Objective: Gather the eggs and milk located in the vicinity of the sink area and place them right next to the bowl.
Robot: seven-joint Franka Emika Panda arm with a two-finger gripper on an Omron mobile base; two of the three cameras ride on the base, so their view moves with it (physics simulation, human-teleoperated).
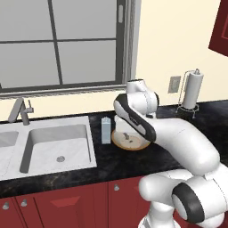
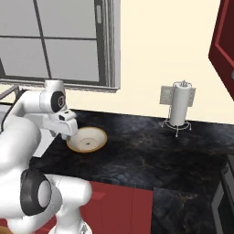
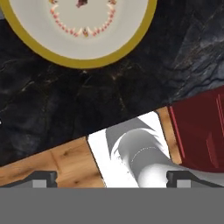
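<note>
One milk carton point(image 1: 106, 130) stands upright on the black marbled counter point(image 1: 147, 158), just to the right of the double-basin sink point(image 1: 44, 149) and just beside the left rim of the bowl point(image 1: 130, 140). I cannot tell whether carton and bowl touch. The bowl sits on the counter below the window point(image 1: 62, 44), its tan rim circling a cream inside with dark specks at the centre. A grey faucet point(image 1: 20, 111) rises behind the sink.

The white arm point(image 1: 178, 138) bends over the counter with its wrist above the bowl, so part of the bowl's rim is hidden from the left. From the right, the hand hangs at the bowl's near left edge. The gripper point(image 3: 111, 179) points down at the counter's front edge: its two dark tips stand far apart at the bottom of the hand camera, spread wide with nothing between them. Above them lies the bowl's rim, and below it the dark stone, a strip of wooden floor point(image 3: 52, 164) and a red cabinet front point(image 3: 199, 131).

A paper-towel roll point(image 1: 193, 90) on a wire stand sits well apart, far right along the wall.
</note>
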